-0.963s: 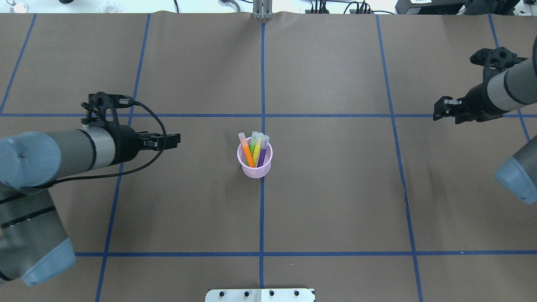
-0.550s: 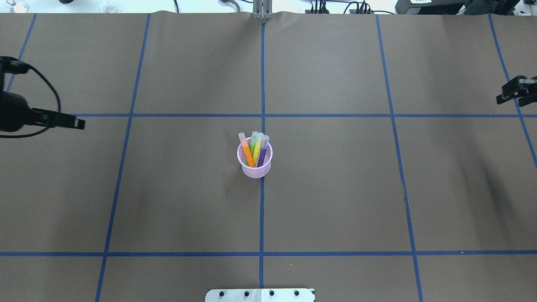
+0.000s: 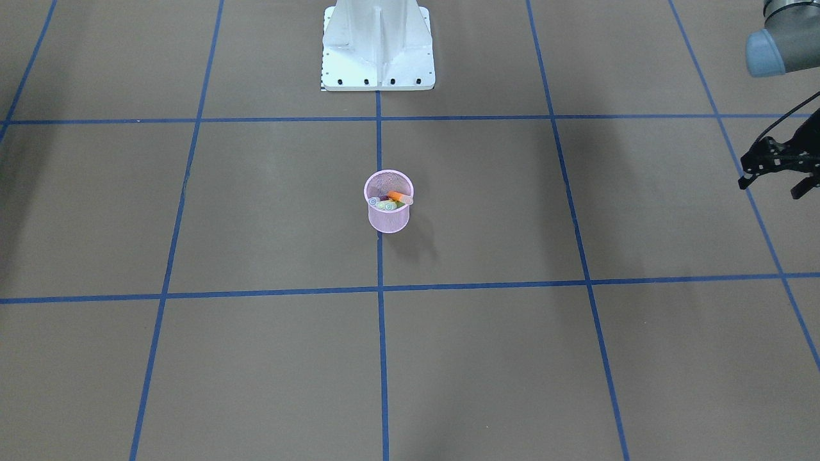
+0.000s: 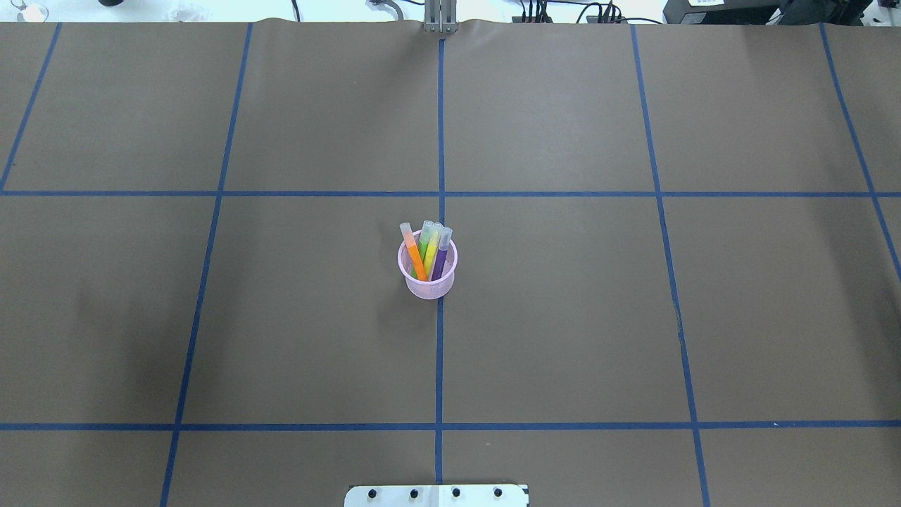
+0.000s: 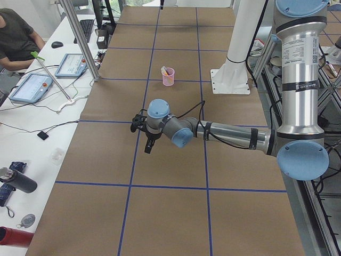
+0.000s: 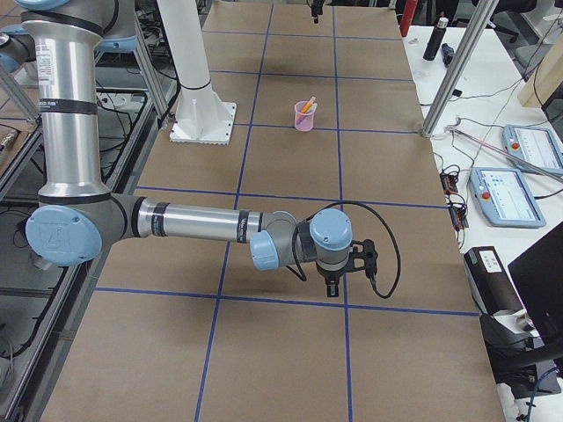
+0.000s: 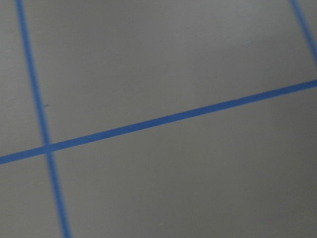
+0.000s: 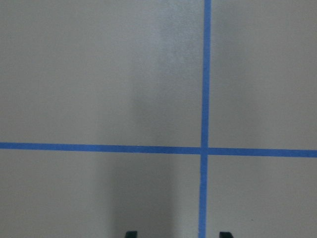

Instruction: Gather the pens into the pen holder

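The pink mesh pen holder (image 4: 428, 287) stands upright at the table's middle. Inside it lean the orange pen (image 4: 415, 259), the green pen (image 4: 424, 243), the yellow pen (image 4: 433, 243) and the purple pen (image 4: 441, 258), caps up. Both arms are outside the overhead view. My left gripper (image 5: 147, 145) hangs over the table's left end, far from the holder (image 5: 168, 77); it is wide open. My right gripper (image 8: 178, 234) is open over bare table, its fingertips (image 8: 130, 234) wide apart with nothing between them. It hangs far from the holder (image 6: 305, 116).
The white robot base plate (image 3: 378, 45) sits at the near table edge in front of the holder. Blue tape lines grid the brown table. A seated person (image 5: 16, 37), tablets and metal posts stand beyond the far long side, and desks with devices lie there too.
Both arms have swung outward and left the overhead view, the left one leftward and the right one rightward. The holder and its pens have not moved.
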Available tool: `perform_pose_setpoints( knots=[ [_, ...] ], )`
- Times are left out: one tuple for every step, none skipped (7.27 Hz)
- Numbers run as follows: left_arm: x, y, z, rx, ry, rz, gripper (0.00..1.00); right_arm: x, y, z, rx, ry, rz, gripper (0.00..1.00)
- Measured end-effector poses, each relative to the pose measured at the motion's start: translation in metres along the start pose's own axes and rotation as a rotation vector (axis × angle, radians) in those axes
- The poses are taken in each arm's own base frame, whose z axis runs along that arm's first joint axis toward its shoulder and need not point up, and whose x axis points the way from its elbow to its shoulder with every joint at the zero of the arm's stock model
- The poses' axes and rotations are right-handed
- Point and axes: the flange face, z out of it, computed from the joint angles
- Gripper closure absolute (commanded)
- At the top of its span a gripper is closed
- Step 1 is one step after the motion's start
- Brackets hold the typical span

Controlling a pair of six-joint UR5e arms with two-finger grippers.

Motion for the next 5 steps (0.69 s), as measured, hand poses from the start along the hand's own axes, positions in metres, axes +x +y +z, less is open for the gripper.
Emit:
perform_pose_setpoints(
  knots=[
    [-0.017, -0.008, -0.004, -0.054, -0.024, -0.015, 0.01, 0.002, 0.0, 0.003, -0.028, 0.012, 0.01, 0.37],
    [-0.028, -0.016, -0.008, -0.094, -0.012, -0.08, 0.01, -0.003, -0.005, 0.006, -0.055, 0.022, 0.016, 0.37],
    [-0.033, -0.027, -0.013, -0.116, 0.026, -0.17, 0.01, -0.011, -0.012, 0.01, -0.078, 0.037, 0.015, 0.37],
    [-0.036, -0.033, -0.013, -0.134, 0.063, -0.233, 0.01, -0.019, -0.021, 0.011, -0.102, 0.053, 0.015, 0.35],
    [-0.039, -0.034, -0.011, -0.143, 0.079, -0.261, 0.01, -0.027, -0.033, 0.006, -0.128, 0.061, 0.011, 0.01]
  ],
)
